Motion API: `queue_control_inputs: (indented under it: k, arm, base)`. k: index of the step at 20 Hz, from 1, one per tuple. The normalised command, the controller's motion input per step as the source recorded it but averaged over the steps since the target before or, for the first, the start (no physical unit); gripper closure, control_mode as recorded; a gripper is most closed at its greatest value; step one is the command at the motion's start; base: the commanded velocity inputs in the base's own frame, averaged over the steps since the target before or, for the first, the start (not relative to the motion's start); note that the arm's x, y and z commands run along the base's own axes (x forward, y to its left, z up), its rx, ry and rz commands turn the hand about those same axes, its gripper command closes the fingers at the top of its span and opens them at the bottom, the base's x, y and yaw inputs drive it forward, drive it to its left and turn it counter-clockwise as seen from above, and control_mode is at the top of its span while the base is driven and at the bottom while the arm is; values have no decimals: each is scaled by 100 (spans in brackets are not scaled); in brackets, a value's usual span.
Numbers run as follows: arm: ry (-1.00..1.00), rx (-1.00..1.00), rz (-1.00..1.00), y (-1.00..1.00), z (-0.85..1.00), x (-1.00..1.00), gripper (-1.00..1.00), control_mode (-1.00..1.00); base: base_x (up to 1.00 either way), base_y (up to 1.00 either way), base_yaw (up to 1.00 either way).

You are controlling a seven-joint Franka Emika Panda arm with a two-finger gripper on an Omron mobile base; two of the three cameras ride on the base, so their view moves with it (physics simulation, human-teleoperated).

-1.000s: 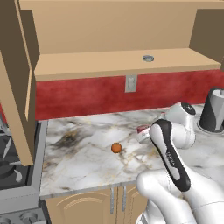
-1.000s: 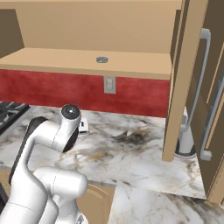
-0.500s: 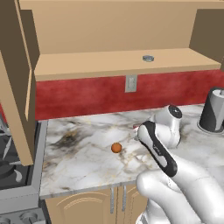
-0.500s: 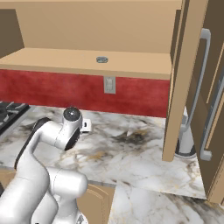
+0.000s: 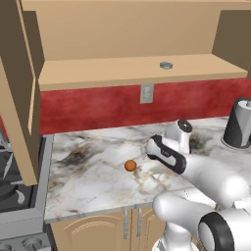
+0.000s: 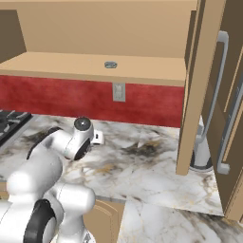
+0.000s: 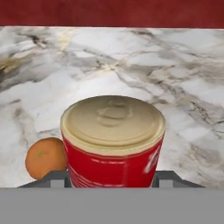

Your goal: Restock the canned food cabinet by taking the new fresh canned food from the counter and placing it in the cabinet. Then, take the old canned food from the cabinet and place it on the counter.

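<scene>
My pincer (image 7: 112, 181) is clamped on the red can (image 7: 113, 142), held between its tips above the worktop (image 7: 175, 78). An orange ball (image 7: 45, 158) lies just to its left. The flat grey tin (image 5: 166, 65) sits on the cabinet shelf (image 5: 98, 73), well above my pincer.

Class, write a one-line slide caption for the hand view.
Tool shut on the red can above the marble counter, orange ball beside it.
</scene>
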Motion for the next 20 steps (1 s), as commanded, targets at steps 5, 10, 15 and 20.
queue_control_inputs:
  k: [5,10,15,20]
  arm:
    - [-5,0,-9,0,-50,51,100,-100]
    - [-5,0,-6,-2,-63,15,100,-100]
    - [0,0,-9,0,-17,0,-100,-100]
    - [0,0,-8,0,11,0,-100,-100]
  base:
    - [0,0,0]
    - [0,0,0]
    - [0,0,0]
    - [0,0,0]
